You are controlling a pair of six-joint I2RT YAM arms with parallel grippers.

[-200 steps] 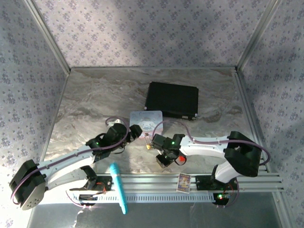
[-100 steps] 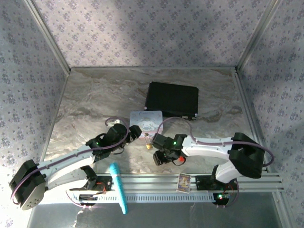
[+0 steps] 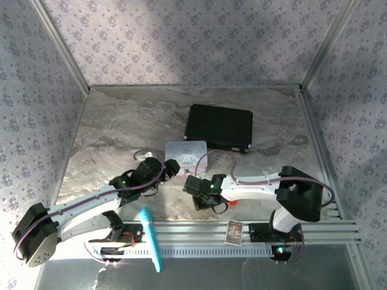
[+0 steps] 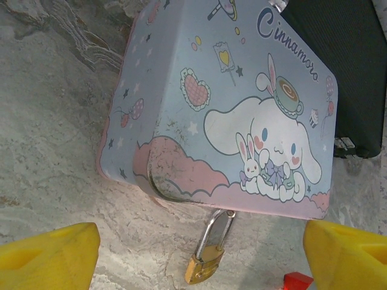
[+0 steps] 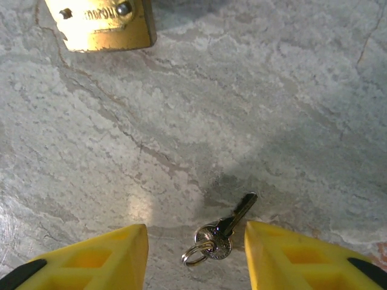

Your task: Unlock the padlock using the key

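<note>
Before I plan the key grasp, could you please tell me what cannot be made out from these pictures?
- Right wrist view: the padlock is cut off by the top edge, so no keyhole can be made out.
- Top view: the right arm covers the spot where the key lies.
- Left wrist view: the red block is cut by the bottom edge; whether the shackle is latched is too small to tell.

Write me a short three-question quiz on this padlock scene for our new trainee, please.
1. True or false: the key is already inserted in the padlock.
2. The padlock is: A hanging from the cartoon tin; B lying loose, apart from the tin; C shut inside the tin.
3. Fill in: the key lies between the yellow fingers of the open ___ tool.
Key: 1 false; 2 A; 3 right tool.
</note>
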